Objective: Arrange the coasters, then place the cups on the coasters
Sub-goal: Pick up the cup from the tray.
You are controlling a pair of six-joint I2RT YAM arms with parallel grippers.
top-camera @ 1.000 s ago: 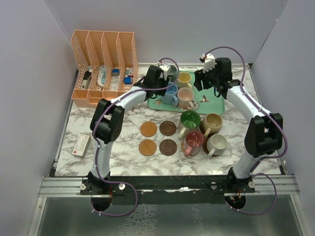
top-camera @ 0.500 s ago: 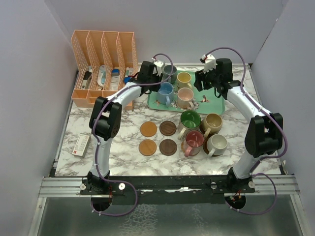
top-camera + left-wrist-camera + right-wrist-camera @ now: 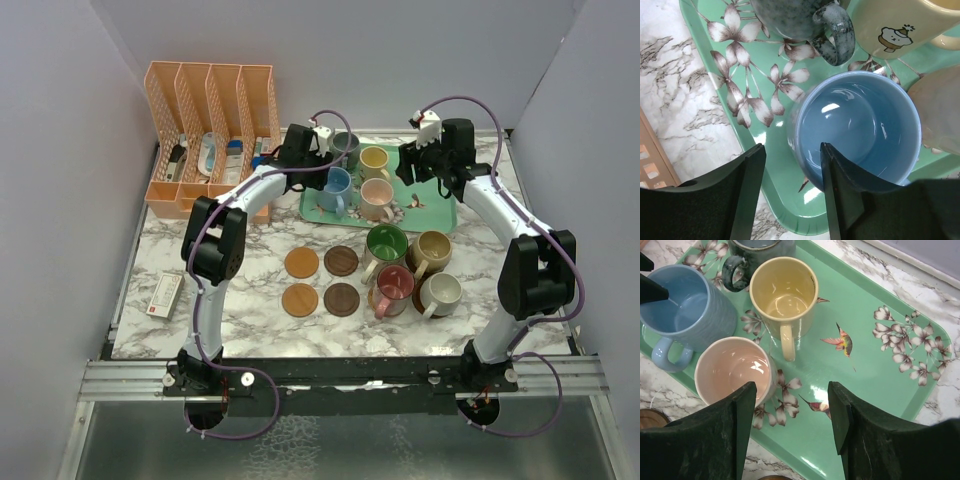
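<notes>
Left gripper [image 3: 792, 147], fingers spread, straddles the near wall of the blue mug [image 3: 855, 125] at the teal tray's [image 3: 880, 365] 9 o'clock end. Right gripper [image 3: 791, 385] hangs open above the tray. 4 coasters [image 3: 301, 263] sit at the tray's 7 o'clock.

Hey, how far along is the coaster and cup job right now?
Roughly halfway. Done: four coasters laid out bare; green mug and three others already off the tray. In hand: left gripper straddles the blue mug's wall, jaws open. Left: that one plus grey mug, yellow mug and pink mug, all on the tray.
</notes>
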